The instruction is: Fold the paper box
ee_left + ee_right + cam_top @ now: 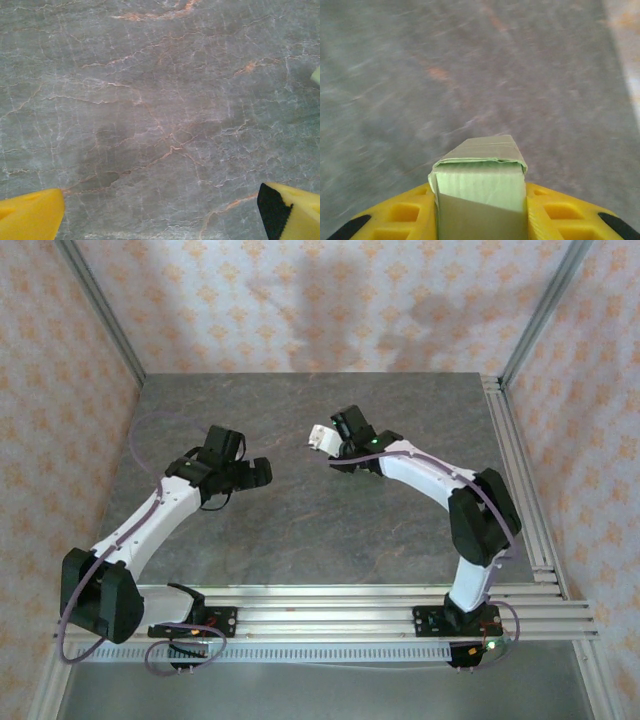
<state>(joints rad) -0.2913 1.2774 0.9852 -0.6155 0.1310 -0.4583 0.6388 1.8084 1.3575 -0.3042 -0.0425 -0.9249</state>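
The paper box point(480, 185) is pale yellow-green card, folded into a small rectangular block. My right gripper point(481, 220) is shut on it, a yellow finger pressed against each side. In the top view the paper box point(320, 436) shows as a pale block sticking out to the left of the right gripper point(338, 438), above the middle of the table. My left gripper point(240, 475) hangs over the table's left half, apart from the box. Its yellow fingertips point(30, 217) stand wide open over bare stone with nothing between them.
The grey marbled tabletop point(300, 520) lies under both arms. Aluminium rails point(330, 605) run along the near edge and another rail point(520, 480) down the right side. Patterned walls point(320, 300) close in the back and sides.
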